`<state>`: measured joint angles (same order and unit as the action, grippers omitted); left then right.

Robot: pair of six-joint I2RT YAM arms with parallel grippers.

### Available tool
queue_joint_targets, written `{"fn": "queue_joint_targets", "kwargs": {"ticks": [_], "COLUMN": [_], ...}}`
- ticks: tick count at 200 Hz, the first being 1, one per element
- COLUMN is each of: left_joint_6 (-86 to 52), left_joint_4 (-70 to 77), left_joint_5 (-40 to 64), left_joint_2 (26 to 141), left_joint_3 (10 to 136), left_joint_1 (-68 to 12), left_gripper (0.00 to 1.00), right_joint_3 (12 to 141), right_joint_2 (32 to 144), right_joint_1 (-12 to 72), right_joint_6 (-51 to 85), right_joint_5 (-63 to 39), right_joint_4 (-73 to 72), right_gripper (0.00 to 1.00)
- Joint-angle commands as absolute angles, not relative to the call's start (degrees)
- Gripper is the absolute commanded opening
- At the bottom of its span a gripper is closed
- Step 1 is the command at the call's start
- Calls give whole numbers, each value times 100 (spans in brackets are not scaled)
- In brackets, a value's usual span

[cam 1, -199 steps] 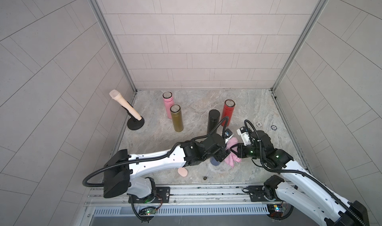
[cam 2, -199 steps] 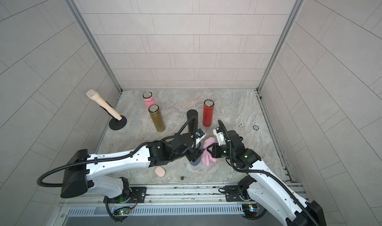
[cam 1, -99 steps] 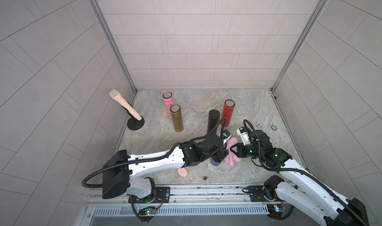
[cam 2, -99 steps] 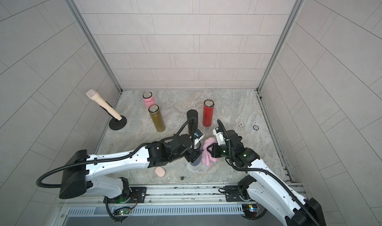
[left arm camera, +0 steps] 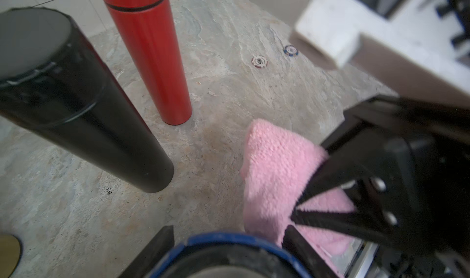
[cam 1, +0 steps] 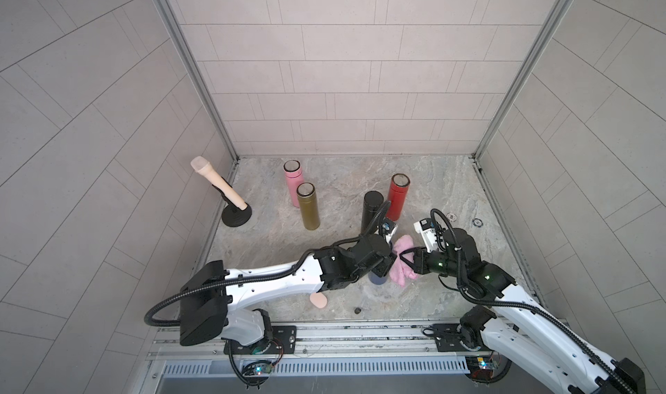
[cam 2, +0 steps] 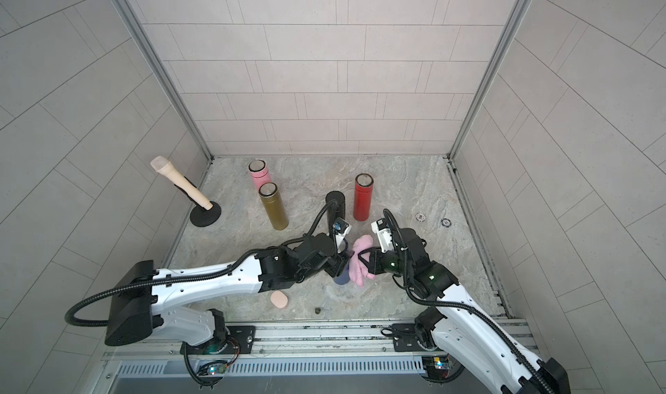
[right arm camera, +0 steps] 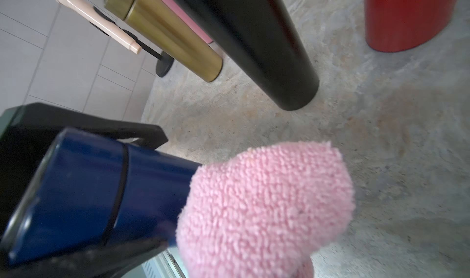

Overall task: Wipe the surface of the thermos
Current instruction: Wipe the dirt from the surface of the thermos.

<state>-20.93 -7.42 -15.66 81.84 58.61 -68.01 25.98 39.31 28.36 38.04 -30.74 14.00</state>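
1. The blue thermos [cam 1: 378,279] is found at the near middle of the table [cam 1: 450,179], between the two arms. It is nearer than the black thermos [cam 1: 371,212] and the red thermos [cam 1: 398,197], and it is apart from both.
2. It is stood upright, so its long axis runs straight up from the table. Its base appears to rest on the stone, though most of its body is hidden under the left arm [cam 1: 274,284] in both top views.
3. The left jaws are set astride its upper part, one on each side across the cap seam, as is seen in the right wrist view. They lie close along the body, but whether they are pressed firmly onto it cannot be told.
4. The right jaws, at the tip of the right arm [cam 1: 465,255], are pinched tight on a fold of the pink cloth [cam 1: 402,266], which bulges out ahead of them.
5. The thermos lies directly to the left of the right jaws, with only the cloth between. The cloth is held at the thermos's right flank, lower than the left jaws. Contact looks likely but is not certain.
6. It is judged that the wipe should be run up and down along that upright axis by the right arm, with the left arm kept as the steadying one. The upward stroke would be limited by the left jaws. The left and far sides could be reached only if the thermos were turned.
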Motion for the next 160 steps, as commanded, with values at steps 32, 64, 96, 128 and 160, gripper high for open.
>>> {"fn": "queue_joint_targets", "kwargs": {"ticks": [32, 64, 96, 128, 160], "left_joint_6": [-4208, -4859, -4881, -4842, -4300], "left_joint_4": [-1271, -1555, -1521, -1492, -1305], "left_joint_5": [-2808, -2831, -2601, -2398, -2175], "left_joint_2": [8826, 9264, 9568, 9725, 9580], "left_joint_3": [7179, 7647, 7950, 8041, 7874], "left_joint_1": [-6960, -6990, -7049, -7079, -7082], "left_gripper": [0, 0, 0, 0, 0], "right_joint_3": [1780, 1512, 1969, 2430, 2283], "right_joint_2": [3416, 2804, 2264, 2360, 2810], "right_joint_1": [2981, 3397, 3686, 3691, 3691], "right_joint_6": [3972, 4266, 4194, 4266, 4345], "right_joint_5": [-2537, -2072, -1271, -1271, -1291], "right_joint_4": [1741, 1342, 1271, 1143, 1607], "right_gripper": [0, 0, 0, 0, 0]}}
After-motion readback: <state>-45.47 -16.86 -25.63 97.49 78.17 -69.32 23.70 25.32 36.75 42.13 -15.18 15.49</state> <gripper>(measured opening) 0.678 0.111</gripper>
